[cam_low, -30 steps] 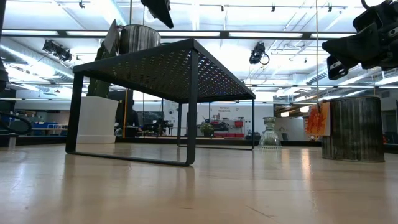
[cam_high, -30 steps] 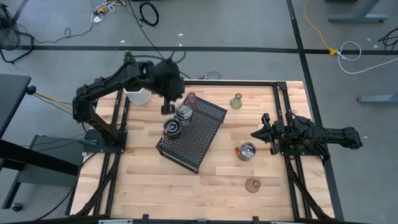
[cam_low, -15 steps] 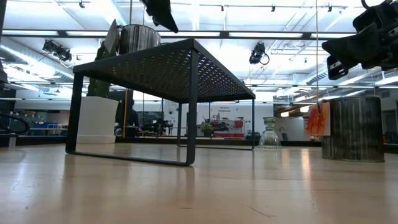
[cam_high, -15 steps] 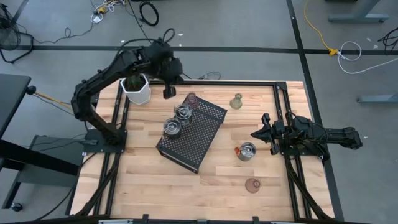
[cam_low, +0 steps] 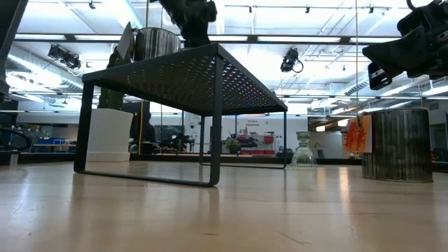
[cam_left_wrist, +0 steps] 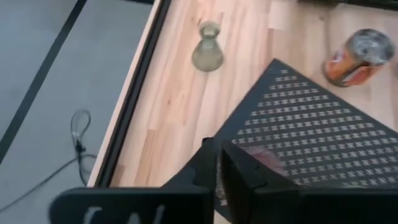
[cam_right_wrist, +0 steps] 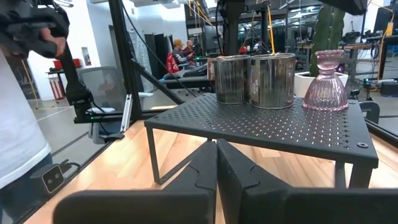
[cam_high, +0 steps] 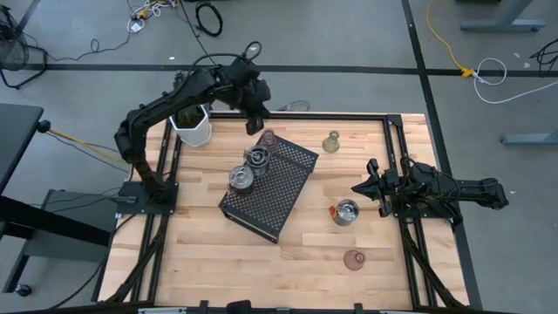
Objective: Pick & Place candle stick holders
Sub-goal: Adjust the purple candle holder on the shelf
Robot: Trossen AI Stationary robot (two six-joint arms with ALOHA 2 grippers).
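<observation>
On the black perforated tray (cam_high: 266, 187) stand two silver cans and a pink candle stick holder at its far corner. An olive holder (cam_high: 331, 142), a silver can with an orange tag (cam_high: 346, 212) and another pink holder (cam_high: 354, 259) rest on the table. My left gripper (cam_high: 259, 124) hangs shut above the tray's far corner, just beyond the pink holder (cam_left_wrist: 264, 158), touching nothing. My right gripper (cam_high: 359, 187) waits shut at the table's right side.
A white hexagonal pot with a cactus (cam_high: 192, 125) stands at the far left corner, close to my left arm. Black frame rails (cam_high: 392, 139) run along the table's edges. Bare wood lies at the table's near side (cam_high: 261, 270). A person (cam_right_wrist: 18, 124) shows beyond the table.
My left gripper has swung from the tray's left side, beside the silver cans, toward the far edge and then right. It now hangs over the tray's far corner by the pink holder, and its wrist has rolled. No holder has moved.
</observation>
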